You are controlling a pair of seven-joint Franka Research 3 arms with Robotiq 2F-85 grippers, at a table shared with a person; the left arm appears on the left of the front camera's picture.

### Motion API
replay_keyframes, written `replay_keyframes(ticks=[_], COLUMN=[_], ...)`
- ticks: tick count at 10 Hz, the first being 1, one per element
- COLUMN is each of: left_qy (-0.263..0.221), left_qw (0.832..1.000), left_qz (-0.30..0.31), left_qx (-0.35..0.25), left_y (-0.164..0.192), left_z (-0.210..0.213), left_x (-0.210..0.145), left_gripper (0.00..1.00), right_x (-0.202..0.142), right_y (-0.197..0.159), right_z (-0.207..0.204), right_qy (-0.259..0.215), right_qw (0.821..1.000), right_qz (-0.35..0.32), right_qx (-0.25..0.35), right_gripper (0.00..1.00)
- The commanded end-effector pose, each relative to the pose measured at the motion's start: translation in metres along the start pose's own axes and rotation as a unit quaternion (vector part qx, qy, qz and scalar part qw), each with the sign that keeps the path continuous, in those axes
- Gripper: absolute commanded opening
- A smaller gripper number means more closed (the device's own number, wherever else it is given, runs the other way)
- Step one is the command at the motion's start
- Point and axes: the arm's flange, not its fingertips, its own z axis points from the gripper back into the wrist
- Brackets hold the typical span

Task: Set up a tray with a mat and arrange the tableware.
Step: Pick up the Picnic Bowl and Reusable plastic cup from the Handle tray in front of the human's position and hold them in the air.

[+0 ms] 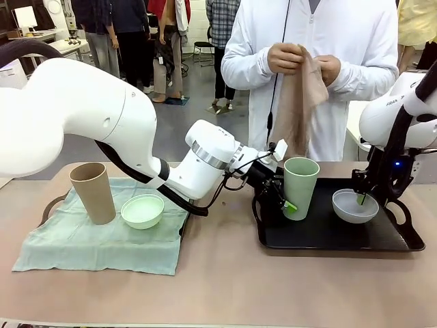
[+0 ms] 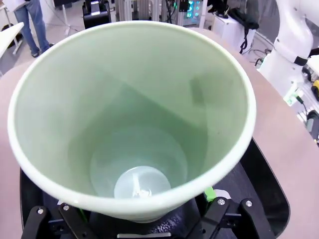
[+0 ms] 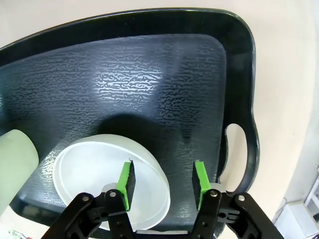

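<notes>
Front view: left gripper [image 1: 287, 202] clasps upright pale green cup [image 1: 302, 178] low, centre-right of frame; right gripper [image 1: 360, 198], jaws apart, straddles white bowl [image 1: 347, 209] rim.

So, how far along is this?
Done: tan plastic cup and mint green round bowl stand on the pale green cloth mat. In hand: left tool grips the pale green plastic cup on the black tray; right tool's open jaws straddle the white round bowl's rim. Left: laying the person's tan cloth.
</notes>
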Motion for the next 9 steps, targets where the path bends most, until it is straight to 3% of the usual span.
replay_keyframes(ticks=[1,2,3,4,5,7,8,9], left_qy=[-0.025,-0.026,-0.026,-0.026,-0.025,-0.025,-0.026,-0.026], left_qw=[1.0,1.0,1.0,1.0,1.0,1.0,1.0,1.0], left_qz=[-0.004,-0.002,-0.001,-0.001,0.0,0.0,0.0,0.0], left_qx=[-0.001,-0.003,-0.002,-0.002,-0.001,0.001,0.001,0.001], left_y=[0.0033,0.0032,0.0035,0.0034,0.0035,0.0035,0.0035,0.003], left_z=[0.0008,0.0006,0.0009,0.0012,0.0013,0.0017,0.0021,0.0024], left_x=[-0.0025,-0.0028,-0.0028,-0.0028,-0.003,-0.0027,-0.0023,-0.0022], left_gripper=[0.41,0.41,0.0,0.35,0.0,0.0,0.22,0.22], right_x=[0.0003,-0.0001,0.0001,0.0003,0.0006,0.0017,0.0021,0.0022], right_y=[-0.005,-0.0055,-0.0065,-0.0068,-0.0069,-0.0078,-0.0081,-0.008], right_z=[-0.0093,-0.0102,-0.01,-0.0104,-0.0104,-0.0098,-0.0089,-0.0085], right_qy=[-0.006,-0.003,-0.003,-0.002,-0.003,-0.001,-0.001,0.0], right_qw=[1.0,1.0,0.999,0.999,0.999,0.999,0.999,1.0], right_qz=[0.016,0.019,0.021,0.022,0.024,0.024,0.024,0.024], right_qx=[0.021,0.022,0.025,0.025,0.025,0.023,0.022,0.02], right_gripper=[0.01,0.0,0.0,0.0,0.0,0.0,0.0,0.0])
